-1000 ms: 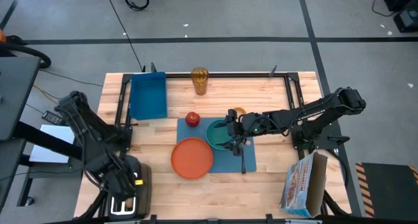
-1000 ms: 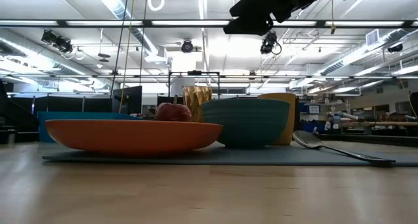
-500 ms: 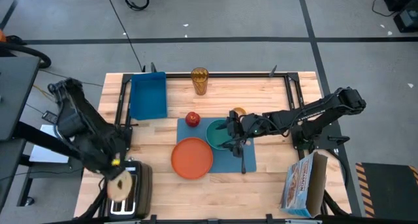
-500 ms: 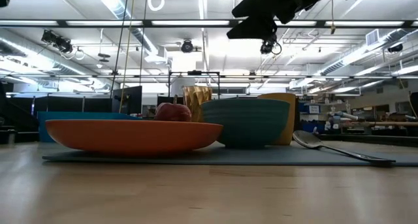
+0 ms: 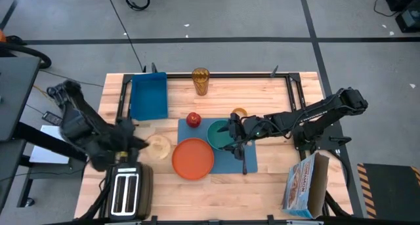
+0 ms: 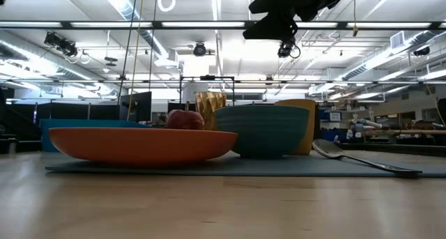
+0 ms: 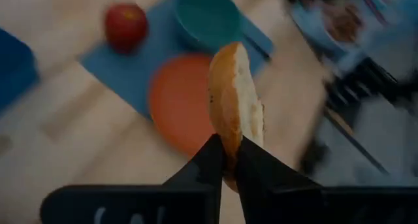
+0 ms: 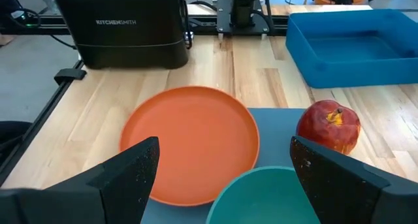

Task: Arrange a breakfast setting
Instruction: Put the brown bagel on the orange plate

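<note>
Edgewise, bagel [image 7: 235, 113] upright in clenched left gripper [image 7: 226, 155], beside orange plate [image 5: 193, 158].

On the placemat [image 5: 226, 161] the plate [image 5: 193, 158] lies at the near left, the bowl [image 5: 218, 134] right of and behind it, the apple [image 5: 193, 119] at the far left corner, the spoon [image 5: 242, 158] right of the bowl, with the toaster [image 5: 125, 192] off the mat at the near left and the bin [image 5: 149, 97] far left.
</note>
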Controlling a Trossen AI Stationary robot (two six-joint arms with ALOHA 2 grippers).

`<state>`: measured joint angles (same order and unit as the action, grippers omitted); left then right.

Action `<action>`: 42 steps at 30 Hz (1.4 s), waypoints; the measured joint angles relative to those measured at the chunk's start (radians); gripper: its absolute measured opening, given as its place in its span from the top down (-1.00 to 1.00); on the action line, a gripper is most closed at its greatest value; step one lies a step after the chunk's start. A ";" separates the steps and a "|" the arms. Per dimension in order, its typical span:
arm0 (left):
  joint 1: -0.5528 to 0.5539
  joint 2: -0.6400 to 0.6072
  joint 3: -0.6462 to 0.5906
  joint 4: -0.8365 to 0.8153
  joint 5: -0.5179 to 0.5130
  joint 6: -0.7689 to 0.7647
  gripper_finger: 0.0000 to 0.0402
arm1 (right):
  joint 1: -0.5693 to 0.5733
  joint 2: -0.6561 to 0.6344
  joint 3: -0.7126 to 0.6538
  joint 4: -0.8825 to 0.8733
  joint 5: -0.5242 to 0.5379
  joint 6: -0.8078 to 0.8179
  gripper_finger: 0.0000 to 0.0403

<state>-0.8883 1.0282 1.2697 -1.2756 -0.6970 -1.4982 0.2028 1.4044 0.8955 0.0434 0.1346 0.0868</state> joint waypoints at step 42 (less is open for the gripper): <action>0.765 0.432 -0.375 1.054 0.979 0.895 0.88 | 0.216 0.000 -0.001 -0.059 -0.039 0.139 -0.75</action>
<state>-0.1230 1.4605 0.8947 -0.2215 0.2821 -0.6028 0.4187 1.4040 0.8948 -0.0155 0.0956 0.2262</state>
